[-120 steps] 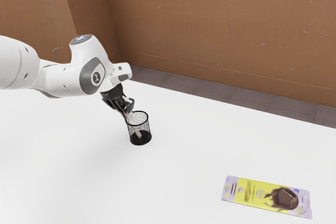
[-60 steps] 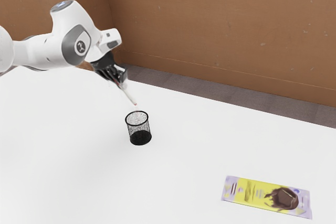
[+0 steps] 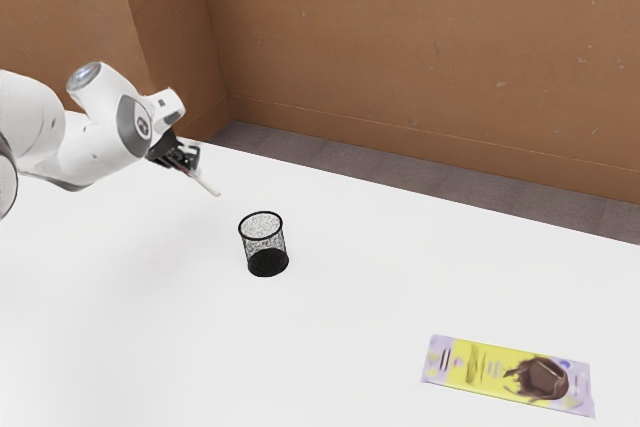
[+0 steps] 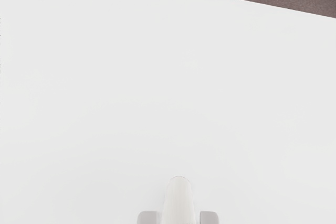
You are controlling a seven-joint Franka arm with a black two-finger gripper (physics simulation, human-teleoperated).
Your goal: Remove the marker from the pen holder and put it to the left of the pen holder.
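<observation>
The gripper (image 3: pixel 190 164) is pinching the marker (image 3: pixel 207 186) slanted below it, so lowering at this tilt may press the tip against the table (image 3: pixel 350 277) and twist it loose.

The white arm (image 3: pixel 88 152) reaches in from the exterior view's left, bent at the wrist (image 3: pixel 138 127); the black gripper (image 3: pixel 191 161) slants downward toward that view's right, jaws clamped in a grip

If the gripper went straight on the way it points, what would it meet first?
Probably the white table, marker tip first: bare tabletop lies ahead in the wrist view. In the exterior view, the line runs toward the pen holder; depth there is unclear.
</observation>
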